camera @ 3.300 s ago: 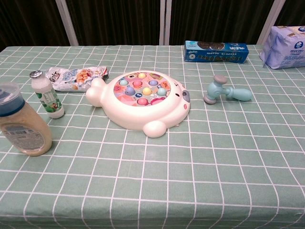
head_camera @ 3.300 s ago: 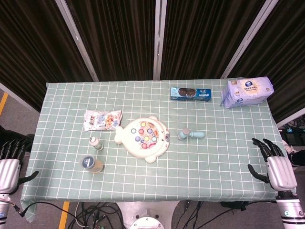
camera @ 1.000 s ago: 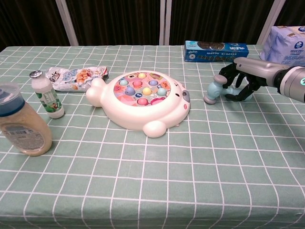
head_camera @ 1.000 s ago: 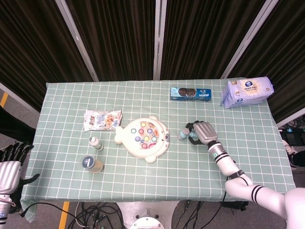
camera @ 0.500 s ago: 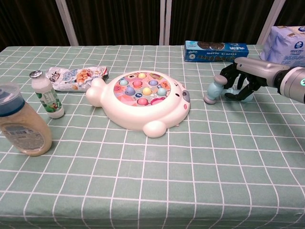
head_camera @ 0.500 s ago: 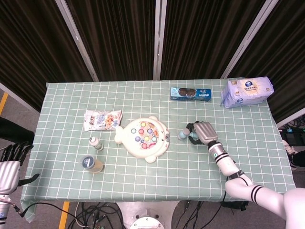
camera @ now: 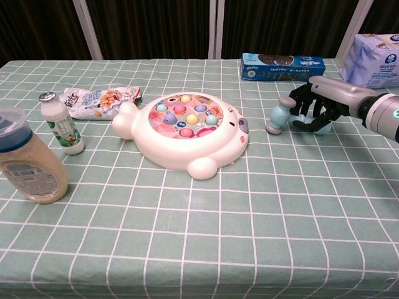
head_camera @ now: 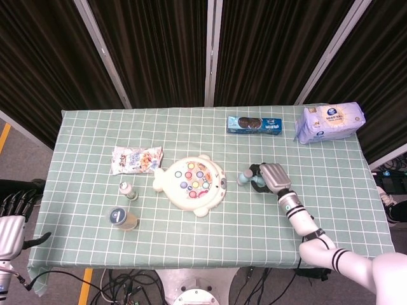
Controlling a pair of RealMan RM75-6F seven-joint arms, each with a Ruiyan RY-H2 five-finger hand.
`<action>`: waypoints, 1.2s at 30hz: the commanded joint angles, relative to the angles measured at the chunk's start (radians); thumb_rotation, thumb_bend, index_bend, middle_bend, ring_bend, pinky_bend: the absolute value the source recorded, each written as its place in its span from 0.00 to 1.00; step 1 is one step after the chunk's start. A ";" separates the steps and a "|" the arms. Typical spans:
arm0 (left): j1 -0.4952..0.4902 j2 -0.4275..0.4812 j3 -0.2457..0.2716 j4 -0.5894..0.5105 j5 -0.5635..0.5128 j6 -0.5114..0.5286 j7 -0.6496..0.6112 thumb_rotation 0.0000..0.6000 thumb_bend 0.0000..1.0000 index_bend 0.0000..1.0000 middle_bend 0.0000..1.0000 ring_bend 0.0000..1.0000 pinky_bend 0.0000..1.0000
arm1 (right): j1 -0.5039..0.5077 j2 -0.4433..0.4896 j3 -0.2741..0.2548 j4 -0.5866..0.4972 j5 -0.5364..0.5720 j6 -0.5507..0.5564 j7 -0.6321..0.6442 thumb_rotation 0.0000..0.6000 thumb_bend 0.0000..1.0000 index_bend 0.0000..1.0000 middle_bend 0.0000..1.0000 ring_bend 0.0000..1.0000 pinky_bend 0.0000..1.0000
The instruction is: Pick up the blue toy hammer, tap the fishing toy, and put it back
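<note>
The blue toy hammer (head_camera: 245,177) lies right of the fish-shaped fishing toy (head_camera: 191,181), its grey-tipped head (camera: 278,116) pointing at the toy. My right hand (head_camera: 269,176) covers the handle, and in the chest view its dark fingers (camera: 310,107) curl around it, so only the head and a bit of handle show. The fishing toy (camera: 187,128) sits mid-table, a short gap left of the hammer head. My left hand (head_camera: 9,219) hangs off the table's front left corner, fingers spread and holding nothing.
A blue cookie box (head_camera: 254,124) and a tissue pack (head_camera: 329,122) lie at the back right. A snack bag (head_camera: 136,159), a small bottle (head_camera: 128,190) and a blue-lidded jar (head_camera: 121,219) stand left of the fishing toy.
My right hand's fingers have tightened around the hammer handle, and the hammer head has shifted slightly up and back. The left hand has sunk a little lower at the frame edge.
</note>
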 commanded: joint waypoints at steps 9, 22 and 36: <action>0.006 0.011 0.000 -0.016 0.004 0.012 0.010 1.00 0.00 0.17 0.09 0.00 0.00 | 0.002 0.036 -0.020 0.014 -0.131 0.101 0.112 1.00 0.63 0.67 0.63 0.50 0.64; 0.007 0.022 -0.001 -0.042 0.009 0.019 0.034 1.00 0.00 0.17 0.09 0.00 0.00 | 0.169 0.298 0.069 -0.360 -0.050 -0.102 -0.149 1.00 0.68 0.70 0.66 0.53 0.70; 0.012 0.012 0.002 -0.026 -0.003 0.009 0.019 1.00 0.00 0.17 0.09 0.00 0.00 | 0.326 0.176 0.059 -0.330 0.161 -0.249 -0.366 1.00 0.69 0.72 0.68 0.55 0.72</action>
